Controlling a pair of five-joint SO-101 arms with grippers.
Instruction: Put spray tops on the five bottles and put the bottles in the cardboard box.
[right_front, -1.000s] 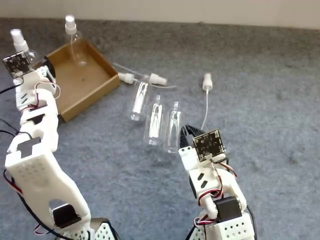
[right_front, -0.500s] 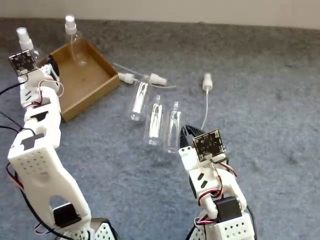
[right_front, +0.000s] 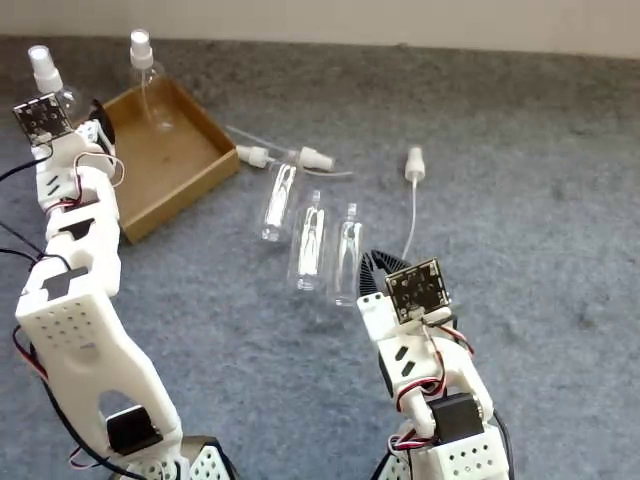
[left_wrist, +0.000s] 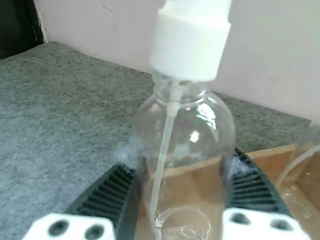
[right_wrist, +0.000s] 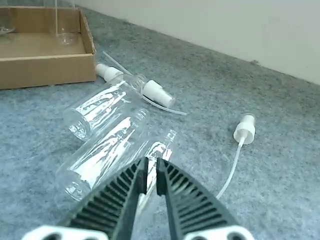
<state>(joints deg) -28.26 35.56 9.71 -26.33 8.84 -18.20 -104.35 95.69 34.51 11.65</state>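
A clear plastic bottle with a white spray top is clamped upright in the left claw, just beside the brown cardboard box, probably for lowering inside next to the capped bottle stood there. Three uncapped clear bottles are laid beside loose white spray tops, awaiting capping. The right claw, nearly closed and empty, is held just above them.

No readable txt, labels, nos. or signs — none on bottles or cardboard box.
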